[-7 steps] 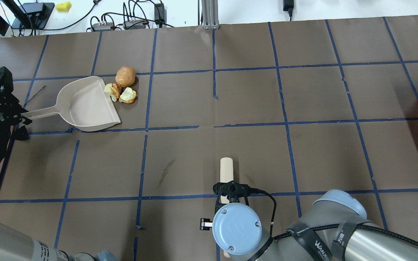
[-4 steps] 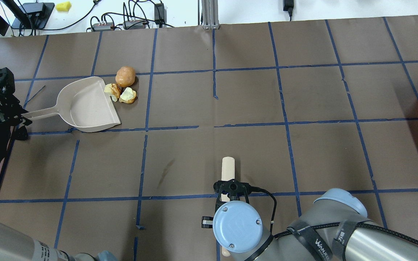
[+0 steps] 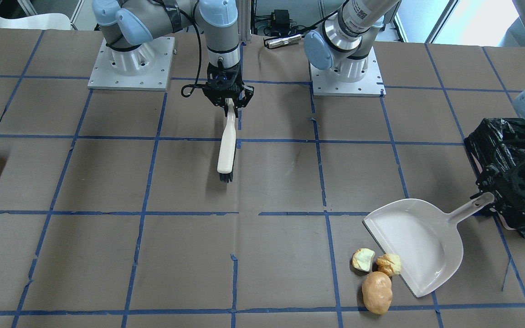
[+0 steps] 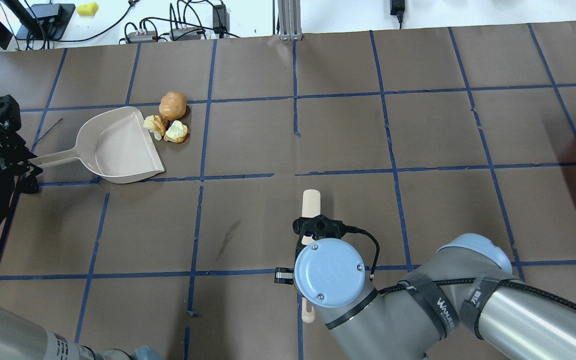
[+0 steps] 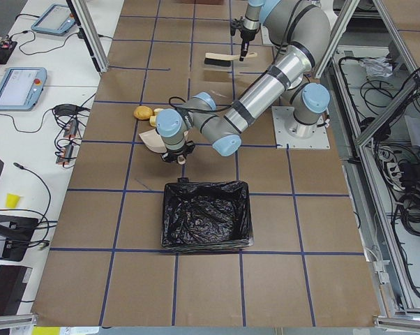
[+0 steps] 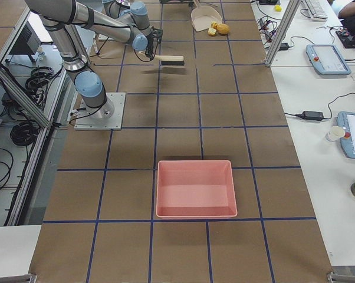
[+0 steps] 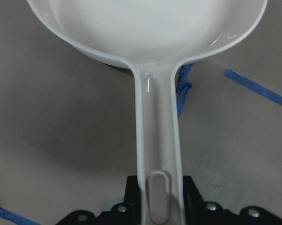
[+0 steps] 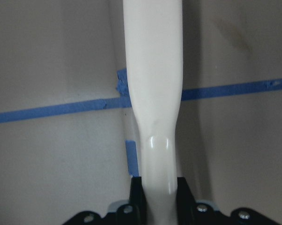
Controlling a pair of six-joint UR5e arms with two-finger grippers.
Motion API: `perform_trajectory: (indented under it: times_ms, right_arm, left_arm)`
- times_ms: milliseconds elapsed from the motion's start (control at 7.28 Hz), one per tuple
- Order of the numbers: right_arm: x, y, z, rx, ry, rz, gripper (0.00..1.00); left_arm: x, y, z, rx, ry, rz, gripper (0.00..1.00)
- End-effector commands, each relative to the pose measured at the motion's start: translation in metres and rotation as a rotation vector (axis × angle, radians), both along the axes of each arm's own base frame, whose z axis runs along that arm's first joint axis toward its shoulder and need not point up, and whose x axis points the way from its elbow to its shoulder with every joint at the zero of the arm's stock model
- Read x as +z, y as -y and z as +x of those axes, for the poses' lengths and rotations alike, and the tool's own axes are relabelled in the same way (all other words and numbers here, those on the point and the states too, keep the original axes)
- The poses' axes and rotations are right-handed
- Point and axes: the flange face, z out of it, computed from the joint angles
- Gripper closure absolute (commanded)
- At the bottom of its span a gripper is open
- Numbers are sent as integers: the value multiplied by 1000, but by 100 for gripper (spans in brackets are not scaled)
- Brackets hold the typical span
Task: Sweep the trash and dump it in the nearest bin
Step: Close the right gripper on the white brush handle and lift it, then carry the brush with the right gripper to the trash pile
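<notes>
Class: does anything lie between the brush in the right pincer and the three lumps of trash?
Nothing visible does. Between the brush in the right pincer and the trash lies only table with blue tape lines. The dustpan sits beyond the trash, its mouth toward it.

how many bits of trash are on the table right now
3, clustered at the dustpan's open edge: the tan-orange potato-shaped piece farthest from the robot, the golden-brown chunk right at the lip, and the pale yellow chunk beside it. None seem hidden.
</notes>
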Motion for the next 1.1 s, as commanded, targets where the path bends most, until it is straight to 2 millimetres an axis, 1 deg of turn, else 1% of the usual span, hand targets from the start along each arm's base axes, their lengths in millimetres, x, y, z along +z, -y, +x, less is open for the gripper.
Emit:
perform_trajectory:
  times_ms: [0, 137, 275, 412, 550, 687, 825, 962]
  right_arm:
    - [28, 64, 4, 42, -16, 9, 94]
    - [26, 102, 22, 42, -4, 14, 94]
    - [19, 146, 47, 51, 0, 6, 94]
    - [19, 186, 69, 56, 11, -16, 94]
    - [19, 221, 89, 57, 20, -24, 94]
    - [15, 248, 108, 61, 20, -9, 94]
    - [24, 270, 124, 61, 17, 0, 94]
    - [33, 281, 137, 61, 14, 13, 93]
  left_arm:
    - [-7, 2, 3, 29, 12, 18, 93]
    - [-7, 1, 5, 40, 38, 35, 94]
    - [-6, 1, 4, 42, 40, 35, 94]
    - [-6, 1, 4, 48, 40, 35, 94]
    - [-5, 1, 3, 51, 41, 35, 94]
    - [-5, 2, 2, 57, 42, 36, 94]
    - [-6, 1, 2, 57, 41, 37, 94]
    - [-7, 1, 1, 57, 40, 38, 94]
